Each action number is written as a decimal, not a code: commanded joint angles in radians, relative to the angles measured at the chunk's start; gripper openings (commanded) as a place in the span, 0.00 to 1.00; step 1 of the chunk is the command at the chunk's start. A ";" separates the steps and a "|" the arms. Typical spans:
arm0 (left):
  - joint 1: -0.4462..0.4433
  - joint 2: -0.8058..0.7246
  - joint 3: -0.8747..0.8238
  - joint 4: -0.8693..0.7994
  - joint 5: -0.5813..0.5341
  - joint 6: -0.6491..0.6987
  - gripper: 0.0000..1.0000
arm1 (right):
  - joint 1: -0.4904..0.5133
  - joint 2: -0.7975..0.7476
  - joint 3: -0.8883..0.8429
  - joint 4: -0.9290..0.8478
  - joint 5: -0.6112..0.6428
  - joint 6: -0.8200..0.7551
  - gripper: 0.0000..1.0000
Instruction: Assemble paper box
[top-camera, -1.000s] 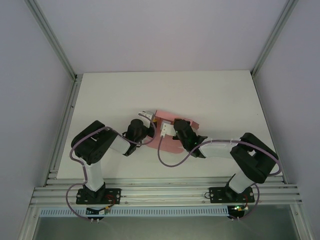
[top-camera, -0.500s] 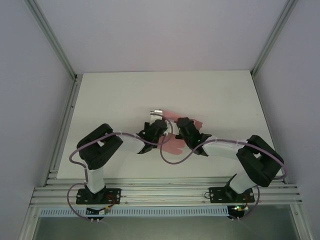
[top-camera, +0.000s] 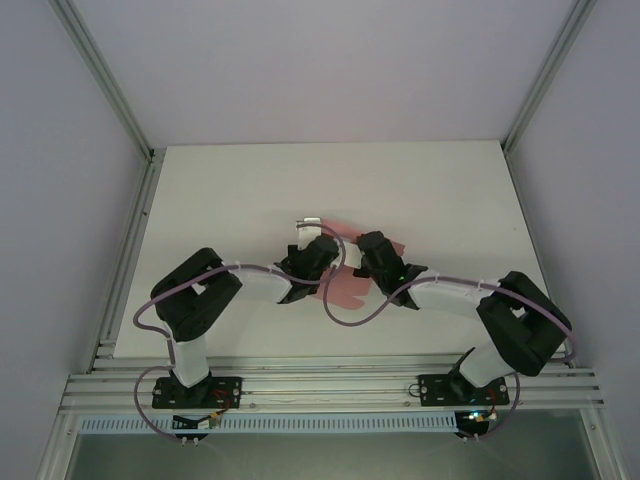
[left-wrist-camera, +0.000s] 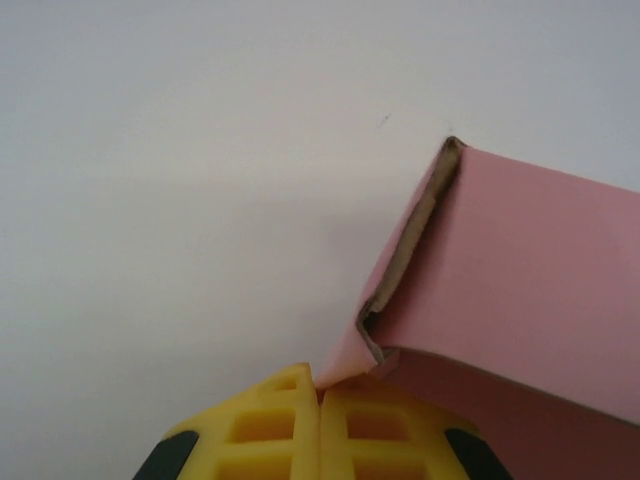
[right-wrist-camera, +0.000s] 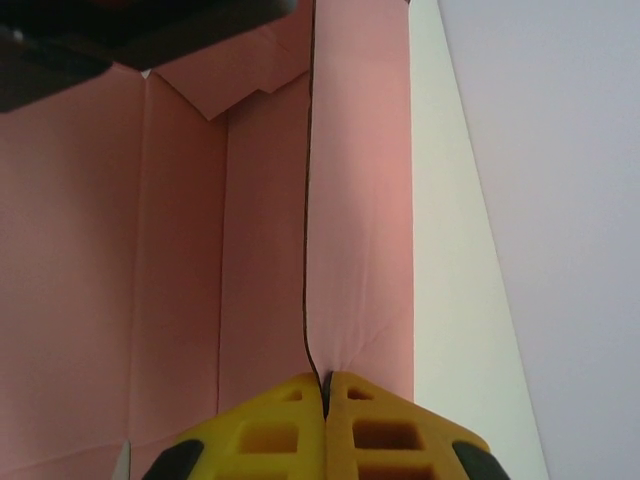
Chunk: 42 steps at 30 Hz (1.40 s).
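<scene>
The left gripper (left-wrist-camera: 320, 394) has only a thin corner of the paper box (top-camera: 348, 287) between its yellow fingertips (left-wrist-camera: 270, 425), and that is the weak point as I judge it: the pinch sits at the very tip of a pink flap, so any pull away from the right arm could slide the card out or crease it off its score line. Beside that corner the folded wall (left-wrist-camera: 520, 260) shows a raw, slightly gaping edge, so the fold looks loose; if tension drops there, it may spring back open. In the middle, the box lies at the centre of the table (left-wrist-camera: 200, 150) between the two arms, partly lifted, and because both arms grip the same thin sheet, uneven motion could tear or buckle it. On the right, the right gripper (right-wrist-camera: 323, 386) bites a standing panel at its edge, with the card bowing a little just above the pads, so a push inward could crumple that wall rather than fold it. As for the grips: the left gripper's jaws are fully closed, pads meeting, with the pink corner nipped between them; the right gripper's jaws are likewise closed tight on the edge of the upright pink panel.
</scene>
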 joint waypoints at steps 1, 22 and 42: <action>-0.041 0.028 -0.109 0.198 -0.189 0.115 0.04 | 0.056 0.063 0.011 -0.245 -0.083 0.108 0.00; 0.066 -0.181 -0.316 0.254 0.217 0.189 0.48 | 0.015 0.046 0.041 -0.289 -0.129 0.145 0.00; 0.177 0.026 -0.202 0.502 0.504 0.265 0.47 | 0.004 0.066 0.057 -0.322 -0.178 0.143 0.00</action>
